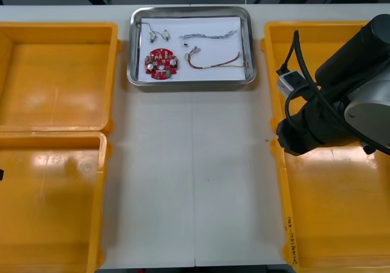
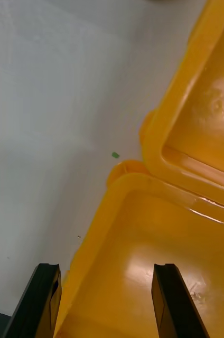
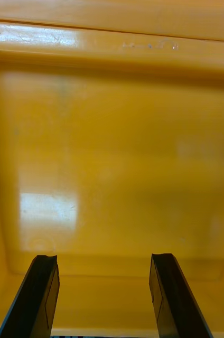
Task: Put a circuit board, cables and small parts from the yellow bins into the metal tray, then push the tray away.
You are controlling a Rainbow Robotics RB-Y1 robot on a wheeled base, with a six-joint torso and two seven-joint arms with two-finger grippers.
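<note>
We're watching the right gripper (image 2: pixel 105 266) first: fingers apart, nothing btw them. It's hanging over the inner rim of the near right bin (image 2: pixel 159 253), one finger on the table (image 2: pixel 43 132) side, the other over the bin's floor.

Risk, as we're judging it: a low sweep toward the metal tray (image 1: pixel 135 47) could be catching that raised plastic lip and dragging the bin, or bumping the far right bin (image 2: pixel 212 105) just beside it.

The tray is sitting at the table's far edge, already holding the round red circuit board (image 1: pixel 160 64), small metal parts (image 1: pixel 150 36), twisted blue and white cable (image 1: pixel 210 36) and red and yellow cable (image 1: pixel 216 63). A hard push could be tipping it off, esp. w/ its shiny rolled rim letting hard fingers slip over.

Cables are thin, limp and lying loose on the white inside, so a jolt could be shifting them. Bins are glossy, smooth, round-cornered.

The left gripper (image 3: pixel 104 257) is idling w/ fingers apart above a yellow bin (image 3: pixel 112 158) floor; which bin, we can't tell.
</note>
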